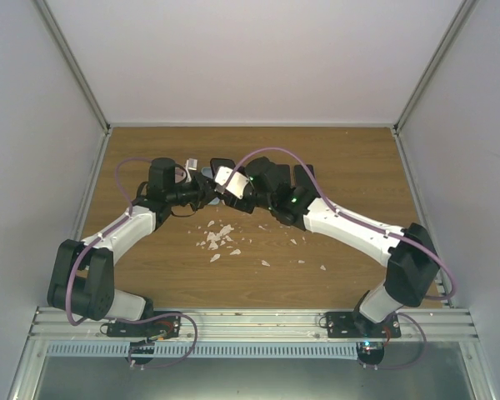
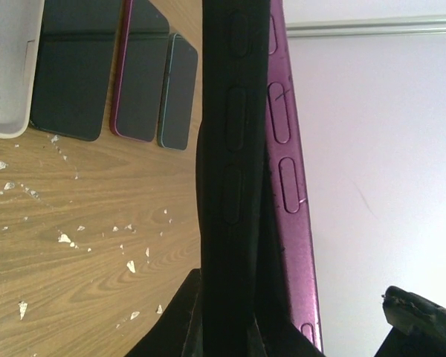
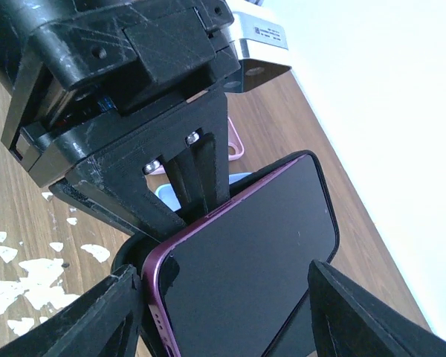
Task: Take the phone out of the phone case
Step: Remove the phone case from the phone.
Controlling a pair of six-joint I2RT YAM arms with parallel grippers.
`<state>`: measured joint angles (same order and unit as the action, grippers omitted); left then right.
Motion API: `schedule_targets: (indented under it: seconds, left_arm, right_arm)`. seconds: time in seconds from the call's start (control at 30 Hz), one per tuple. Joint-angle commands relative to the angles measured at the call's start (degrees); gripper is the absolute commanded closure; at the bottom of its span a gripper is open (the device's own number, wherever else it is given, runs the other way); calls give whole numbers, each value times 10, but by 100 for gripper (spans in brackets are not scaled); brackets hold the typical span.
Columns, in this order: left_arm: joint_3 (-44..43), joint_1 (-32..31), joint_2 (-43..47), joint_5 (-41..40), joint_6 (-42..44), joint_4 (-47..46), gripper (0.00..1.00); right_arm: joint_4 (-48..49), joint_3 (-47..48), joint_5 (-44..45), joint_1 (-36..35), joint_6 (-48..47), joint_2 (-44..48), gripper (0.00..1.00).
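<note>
A phone with a purple frame and a dark screen sits partly in a black phone case, held in the air above the table. In the left wrist view the phone's purple edge stands beside the case's edge with a narrow gap between them. My left gripper is shut on the case's edge, and its fingers reach in from above in the right wrist view. My right gripper straddles the phone across its width, one finger at each long edge. Both grippers meet over the middle of the table.
Three dark phones lie side by side on the wooden table next to a white tray. Small white flakes are scattered in front of the grippers. A pink case and a light blue thing lie below.
</note>
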<state>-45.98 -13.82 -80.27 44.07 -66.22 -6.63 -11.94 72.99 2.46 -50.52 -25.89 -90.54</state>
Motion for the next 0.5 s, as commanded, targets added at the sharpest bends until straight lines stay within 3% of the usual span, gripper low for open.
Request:
schedule_targets:
  seconds: [0.0, 0.17, 0.33, 0.47]
  left_arm:
    - [-20, -1, 4, 8, 7, -43, 100]
    - [-18, 0, 6, 8, 7, -42, 100]
    - [-17, 0, 8, 8, 6, -43, 100]
    - [-18, -1, 9, 9, 6, -43, 100]
  right_arm:
    - [18, 15, 1, -5, 7, -16, 38]
    - [24, 12, 0, -5, 7, -26, 37]
    - [36, 9, 13, -5, -2, -33, 29]
    - [52, 1, 38, -6, -7, -34, 30]
